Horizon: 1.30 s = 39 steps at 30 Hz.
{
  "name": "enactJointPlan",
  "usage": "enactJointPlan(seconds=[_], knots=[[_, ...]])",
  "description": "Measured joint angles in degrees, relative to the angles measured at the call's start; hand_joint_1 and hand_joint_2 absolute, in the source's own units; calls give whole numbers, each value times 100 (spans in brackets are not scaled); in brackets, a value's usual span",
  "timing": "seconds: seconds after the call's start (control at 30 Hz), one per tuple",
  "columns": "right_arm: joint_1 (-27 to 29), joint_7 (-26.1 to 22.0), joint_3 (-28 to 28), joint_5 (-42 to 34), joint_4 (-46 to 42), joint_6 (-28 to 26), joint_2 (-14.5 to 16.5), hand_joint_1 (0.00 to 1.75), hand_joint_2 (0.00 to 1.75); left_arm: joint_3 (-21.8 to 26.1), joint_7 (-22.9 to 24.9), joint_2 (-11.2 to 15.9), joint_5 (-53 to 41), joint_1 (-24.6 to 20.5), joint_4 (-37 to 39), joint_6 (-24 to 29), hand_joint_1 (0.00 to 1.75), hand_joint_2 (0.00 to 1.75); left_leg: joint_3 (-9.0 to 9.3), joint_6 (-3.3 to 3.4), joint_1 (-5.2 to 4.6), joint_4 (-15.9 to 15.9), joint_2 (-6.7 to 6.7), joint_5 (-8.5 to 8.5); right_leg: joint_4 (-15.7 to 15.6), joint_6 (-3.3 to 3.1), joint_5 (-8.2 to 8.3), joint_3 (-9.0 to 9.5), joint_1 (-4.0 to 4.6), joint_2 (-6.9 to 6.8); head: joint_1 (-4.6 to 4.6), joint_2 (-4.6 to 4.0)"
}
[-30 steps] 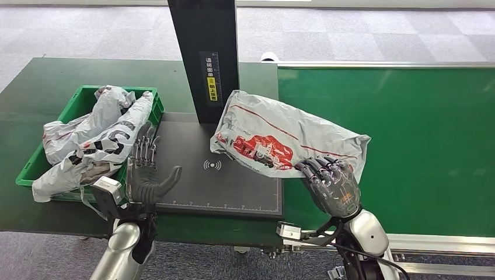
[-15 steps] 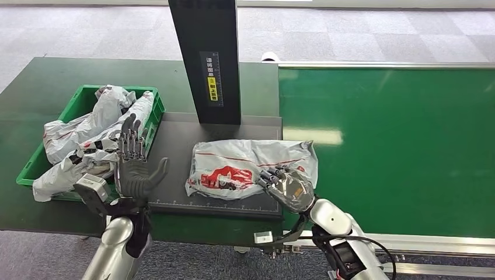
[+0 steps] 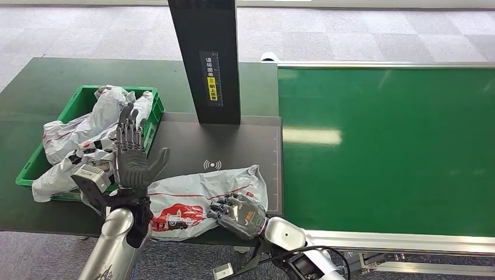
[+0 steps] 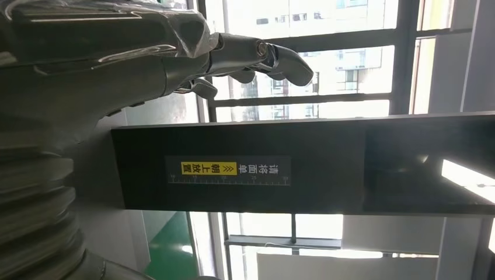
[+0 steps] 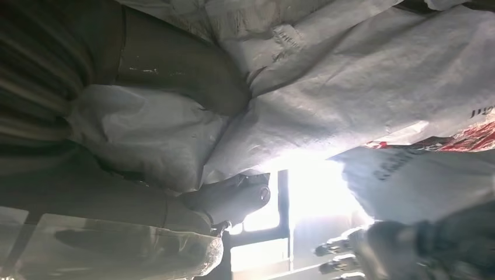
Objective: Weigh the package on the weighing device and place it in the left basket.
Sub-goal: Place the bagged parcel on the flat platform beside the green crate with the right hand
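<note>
Package (image 3: 198, 198): crumpled white poly mailer with red print, lying on the near edge of the scale (image 3: 233, 151), partly overhanging the surface (image 3: 46, 87) front. The right hand (image 3: 239, 213) grasps its near right end, fingers curled over the plastic. Left hand (image 3: 135, 158) is raised upright beside the package, released, fingers apart, holding nothing. Further left, the green basket (image 3: 153, 114) holds several white bags (image 3: 87, 131). Behind, the black post (image 3: 207, 58) stands on the scale.

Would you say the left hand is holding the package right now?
No, the left hand is raised with fingers spread, while the right hand grips the package.
</note>
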Motion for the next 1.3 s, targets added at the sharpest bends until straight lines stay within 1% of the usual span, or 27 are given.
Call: enactJointPlan(seconds=[0.07,0.23,0.37,0.4,0.5,0.53,0.63,0.67,0.77,0.8,0.9,1.03,1.2,1.3], knots=[[0,-13,100,-75,49,0,66,175,175,-5,4,-4,2,-1,14,-1,0,175,0,0,0,0,1,0,0,0,0,0,0,0,0,0],[-29,329,270,-265,184,0,197,175,175,-22,76,-42,-12,-2,35,-9,0,175,-1,0,0,0,0,0,0,0,0,-1,0,0,1,0],[-77,386,348,-346,279,0,240,175,175,-22,113,-72,-32,-2,34,-15,0,175,0,0,0,0,1,0,0,0,0,0,0,0,1,0],[-80,386,359,-349,295,0,249,164,175,-22,114,-78,-32,-2,34,-15,0,175,0,0,0,0,0,0,0,0,0,0,0,0,0,0],[-89,392,373,-362,337,0,268,33,175,-22,116,-87,-37,-2,34,-15,0,175,0,0,0,0,1,0,0,0,0,0,0,0,-1,0],[-94,410,377,-380,349,0,271,0,175,-22,120,-89,-45,-2,33,-15,0,175,0,0,0,0,1,0,0,0,0,0,0,0,-1,0],[-110,664,343,-527,357,-1,269,0,175,-11,179,-93,-124,25,-7,-15,0,175,-1,0,0,0,0,0,0,0,0,0,0,0,-1,0],[-113,815,284,-568,328,-2,260,33,175,2,204,-93,-159,52,-41,-15,0,175,-1,0,0,0,0,0,0,0,0,0,0,0,0,0],[-94,1240,-142,-525,92,-6,182,164,175,71,253,-91,-230,197,-174,-15,0,175,0,0,-1,0,1,0,0,0,0,0,-1,0,0,0],[-70,1329,-362,-462,-19,-7,141,175,175,96,261,-86,-241,255,-214,-17,0,175,-1,0,-1,1,0,0,0,0,0,0,-1,0,0,0],[51,1448,-1135,-237,-351,-7,5,175,175,152,267,-66,-256,390,-297,-49,0,175,-1,0,-2,1,-2,0,-1,0,0,0,-2,-2,1,0],[229,1614,-2023,69,-717,-7,-122,175,175,164,285,-51,-280,422,-312,-92,0,175,-1,0,-3,2,-2,0,-1,0,0,0,-3,-1,1,0],[454,1725,-3002,335,-1182,-7,-200,175,175,166,353,-49,-302,433,-362,-103,0,175,-1,0,-2,1,-3,0,-1,0,0,-1,-2,-1,-1,1],[569,1709,-3446,317,-1365,-7,-230,175,175,166,370,-49,-306,470,-392,-103,0,175,-1,0,-2,1,-1,0,-1,0,0,-1,-2,0,-1,0]])
